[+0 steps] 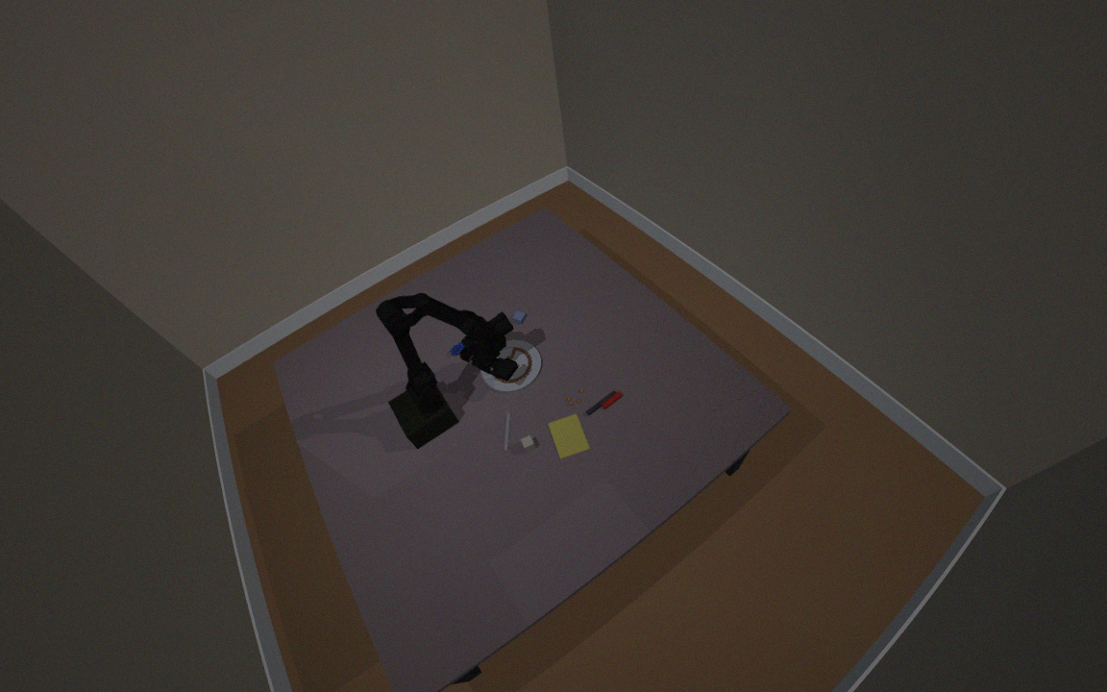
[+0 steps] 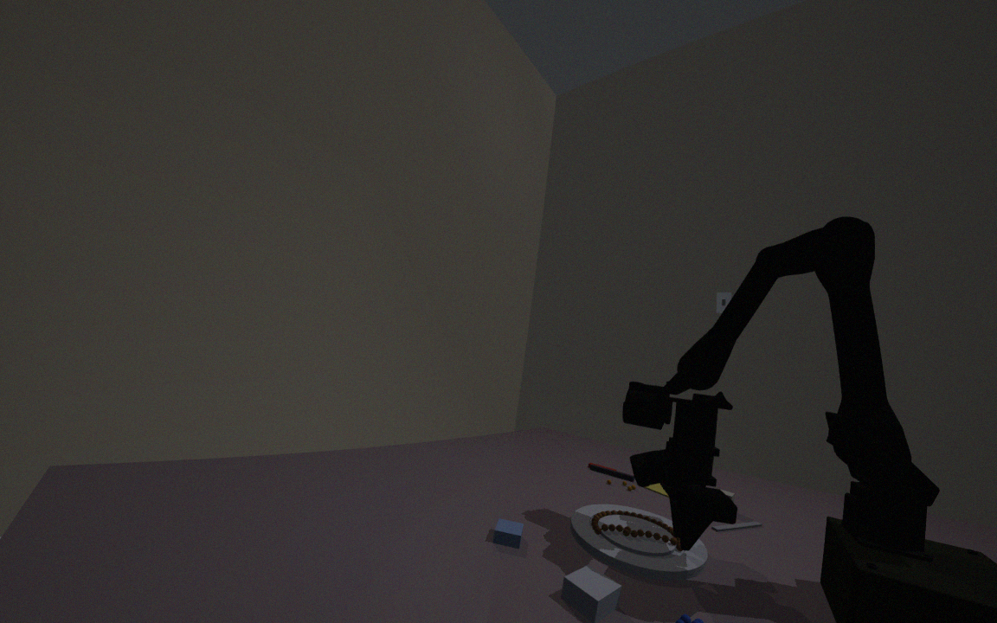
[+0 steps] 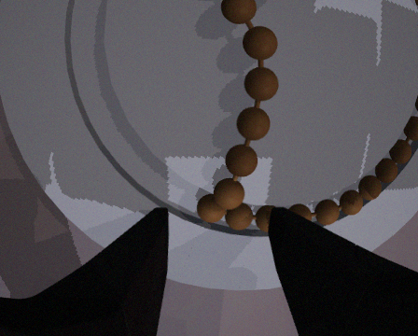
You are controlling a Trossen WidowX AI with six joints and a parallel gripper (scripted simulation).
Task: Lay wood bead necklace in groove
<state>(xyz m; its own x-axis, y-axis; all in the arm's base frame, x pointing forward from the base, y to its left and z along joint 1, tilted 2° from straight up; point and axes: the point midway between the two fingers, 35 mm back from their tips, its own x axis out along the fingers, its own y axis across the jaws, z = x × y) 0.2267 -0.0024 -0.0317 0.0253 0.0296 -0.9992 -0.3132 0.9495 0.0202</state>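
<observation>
The round bead board (image 1: 507, 387) (image 2: 587, 539) (image 3: 27, 93) is pale with a ring groove. The brown wood bead necklace (image 1: 530, 362) (image 2: 627, 531) (image 3: 261, 84) lies on it. In the wrist view its right part follows the groove. Another run of beads cuts across the board's inner disc and doubles back near the groove at the bottom, where beads overlap. My gripper (image 3: 219, 220) (image 2: 688, 545) is partly open, low over the board's near edge, with its fingertips either side of that bend. The right fingertip covers part of a bead. Nothing is clamped. The top view hides the fingertips behind the gripper body.
A blue block (image 1: 519, 317) (image 2: 508, 533), a pale block (image 2: 591, 593) and a blue cluster (image 1: 456, 349) lie near the board. Farther off are orange bits (image 1: 570, 400), a red-and-black tool (image 1: 612, 400), a yellow sheet (image 1: 569, 436), a white block (image 1: 528, 441) and a pale stick (image 1: 506, 432).
</observation>
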